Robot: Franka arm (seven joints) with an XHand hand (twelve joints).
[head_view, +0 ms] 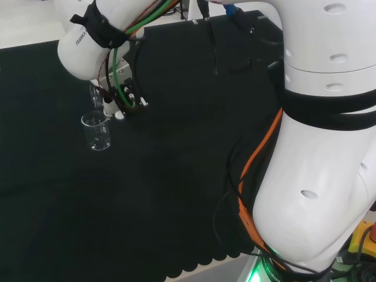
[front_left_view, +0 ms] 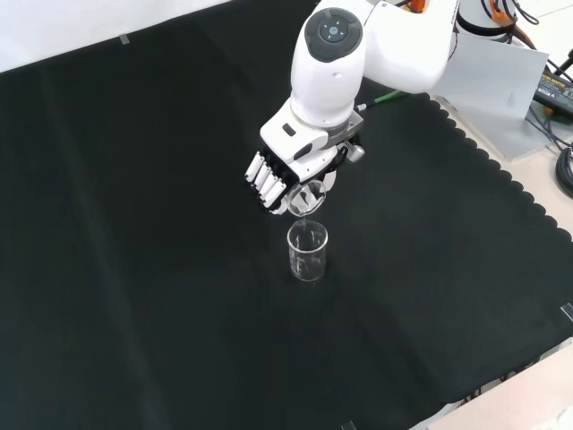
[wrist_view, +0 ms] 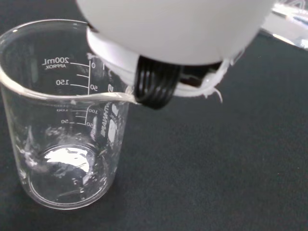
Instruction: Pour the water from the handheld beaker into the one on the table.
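Observation:
A clear glass beaker [front_left_view: 307,252] stands upright on the black cloth; it shows in the head view [head_view: 97,131] and close up in the wrist view [wrist_view: 60,125], with a little water rippling at its bottom. Just above it the hand [front_left_view: 279,175] is curled round a second clear beaker [front_left_view: 307,198], which is tipped steeply with its mouth over the standing one. In the head view the held beaker [head_view: 96,94] is mostly hidden behind the arm's link. A blurred white part of the hand [wrist_view: 173,29] covers much of the wrist view.
Black cloth [front_left_view: 134,269] covers the bench on all sides of the beakers. Its scalloped edge [front_left_view: 501,188] runs along the right of the front view, with a grey box and cables beyond it. The arm's big white links [head_view: 317,147] stand at the head view's right.

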